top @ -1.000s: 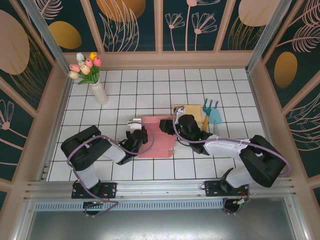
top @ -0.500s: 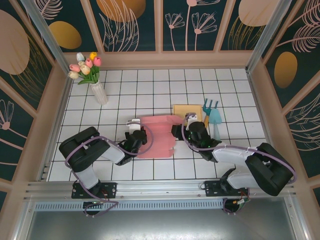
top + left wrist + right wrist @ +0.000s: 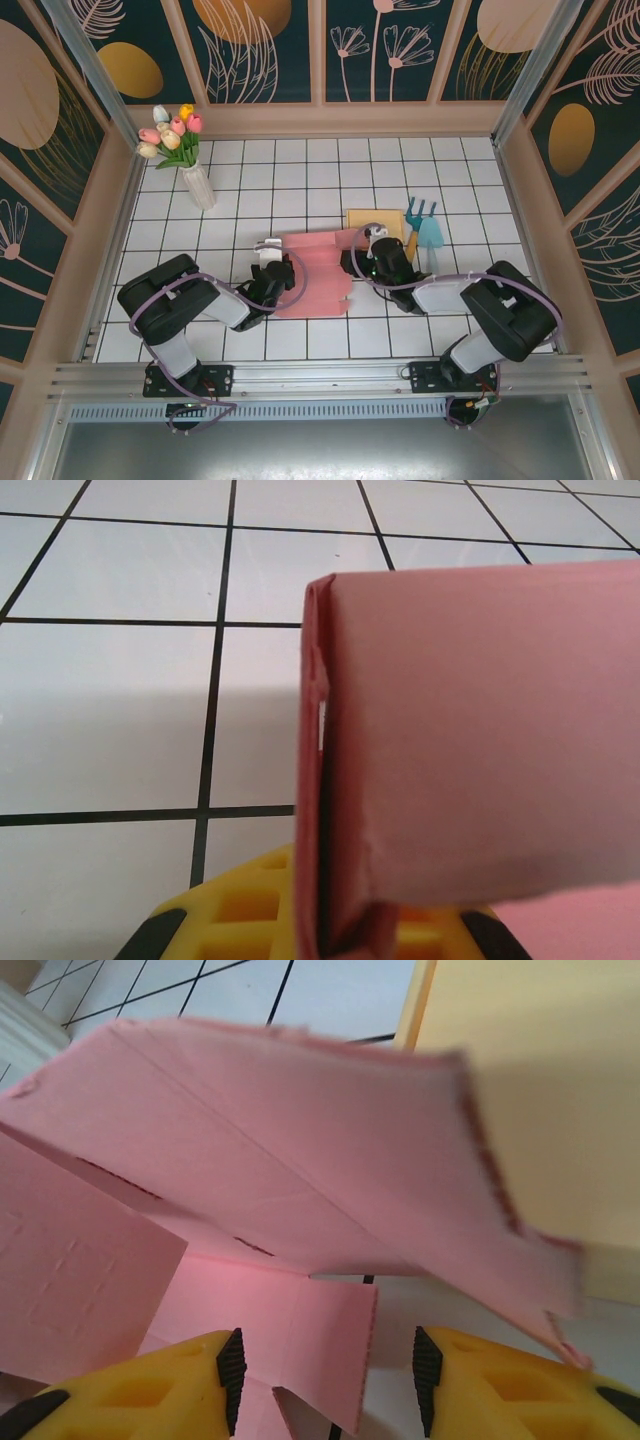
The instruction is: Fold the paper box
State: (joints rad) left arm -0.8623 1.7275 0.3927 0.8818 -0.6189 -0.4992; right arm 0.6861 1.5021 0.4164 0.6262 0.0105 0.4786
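Left tool [image 3: 333,935] is clamped on a raised wall [image 3: 470,730] of the paper box [image 3: 315,275]; right tool [image 3: 325,1375] open, empty, with a lifted flap [image 3: 300,1160] just ahead; folding judged barely begun.

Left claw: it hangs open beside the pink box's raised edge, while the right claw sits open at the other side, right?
Not quite: the left wrist view shows the left claw shut on the raised edge of the pink box. The right claw does sit open at the other side.
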